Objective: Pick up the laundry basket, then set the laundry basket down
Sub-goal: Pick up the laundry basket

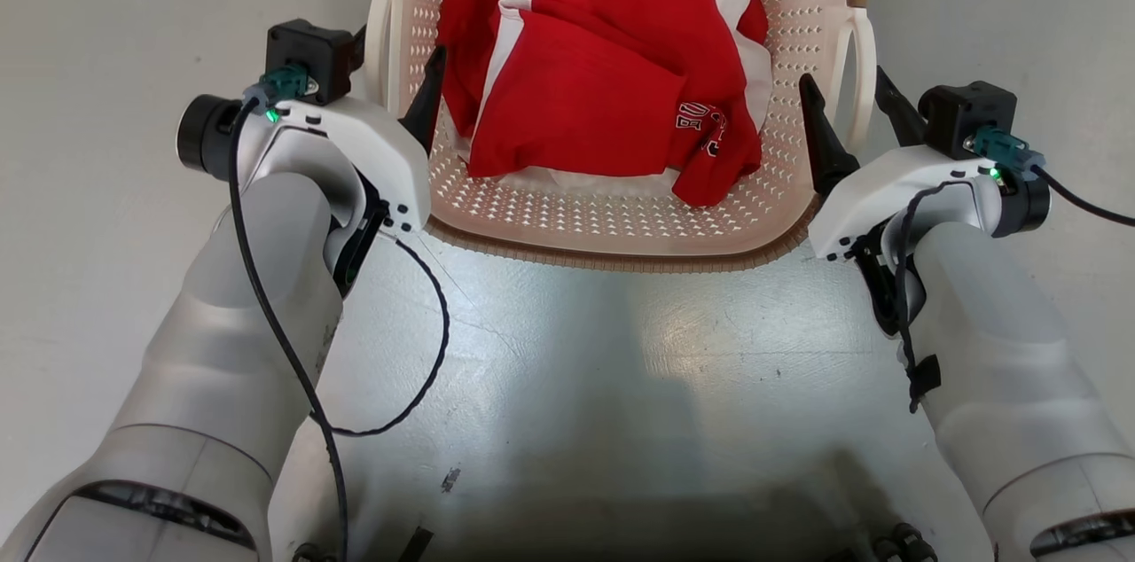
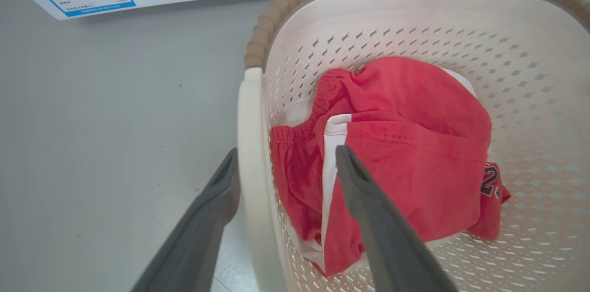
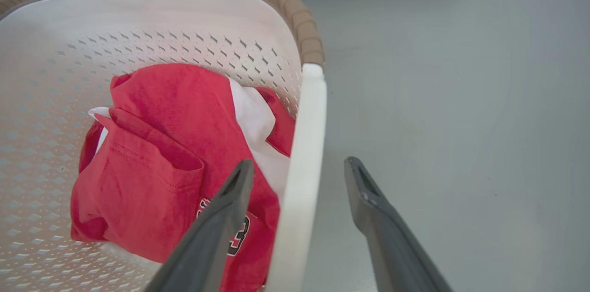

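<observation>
Straddling laundry basket sides | left gripper spread | right gripper spread | red clothes inside

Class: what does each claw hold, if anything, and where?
Nothing held: the left claw and right claw stand open, each straddling a handle of the laundry basket.

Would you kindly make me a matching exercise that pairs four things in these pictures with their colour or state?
Things:
1. rim of the laundry basket
2. garment inside it
3. floor
4. left gripper

Descriptions:
A. open, fingers either side of a white handle
B. grey
C. brown
D. red and white

Pairs: 1-C, 2-D, 3-B, 4-A
</observation>
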### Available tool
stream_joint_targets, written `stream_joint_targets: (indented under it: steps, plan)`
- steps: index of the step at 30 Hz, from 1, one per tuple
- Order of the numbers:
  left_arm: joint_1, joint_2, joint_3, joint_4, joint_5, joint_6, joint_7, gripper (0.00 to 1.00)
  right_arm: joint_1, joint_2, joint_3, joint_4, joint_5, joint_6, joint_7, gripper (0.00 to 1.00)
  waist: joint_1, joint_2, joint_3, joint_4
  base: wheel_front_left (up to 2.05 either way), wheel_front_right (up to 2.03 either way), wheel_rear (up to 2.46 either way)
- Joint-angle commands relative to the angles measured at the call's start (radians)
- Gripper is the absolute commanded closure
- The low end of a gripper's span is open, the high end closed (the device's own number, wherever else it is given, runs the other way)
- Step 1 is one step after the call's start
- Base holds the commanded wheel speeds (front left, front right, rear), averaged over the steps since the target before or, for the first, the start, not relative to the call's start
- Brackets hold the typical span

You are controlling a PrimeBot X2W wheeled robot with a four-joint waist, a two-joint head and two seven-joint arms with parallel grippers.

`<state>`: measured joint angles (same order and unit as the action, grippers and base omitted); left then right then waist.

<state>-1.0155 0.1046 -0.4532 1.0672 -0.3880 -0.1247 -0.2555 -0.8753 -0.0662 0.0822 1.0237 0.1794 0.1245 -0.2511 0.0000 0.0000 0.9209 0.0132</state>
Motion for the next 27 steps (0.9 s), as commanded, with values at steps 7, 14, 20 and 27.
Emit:
stream_joint_targets:
  steps: [7,14,20,27]
  plan:
    - [-0.017,0.033,0.003,0.005,-0.018,-0.006,-0.006,0.00,0.003,0.016,0.052,0.035,0.074,0.006,-0.011,0.00,0.0000,0.0000,0.011,0.001,0.00,0.00,0.00]
    - [-0.023,0.037,-0.001,0.008,-0.021,-0.006,-0.006,0.00,-0.009,0.016,0.077,0.049,0.100,0.006,-0.011,0.00,0.0000,0.0000,0.015,-0.002,0.00,0.00,0.00]
    - [-0.033,0.041,-0.004,0.013,-0.021,-0.006,-0.006,0.00,-0.018,0.016,0.089,0.049,0.112,0.006,-0.011,0.00,0.0000,0.0000,0.016,-0.004,0.00,0.00,0.00]
    - [-0.036,0.031,-0.023,0.076,-0.019,-0.006,-0.006,1.00,-0.018,0.016,0.116,0.066,0.130,0.006,-0.011,1.00,0.0000,0.0000,0.010,-0.004,0.00,0.00,0.00]
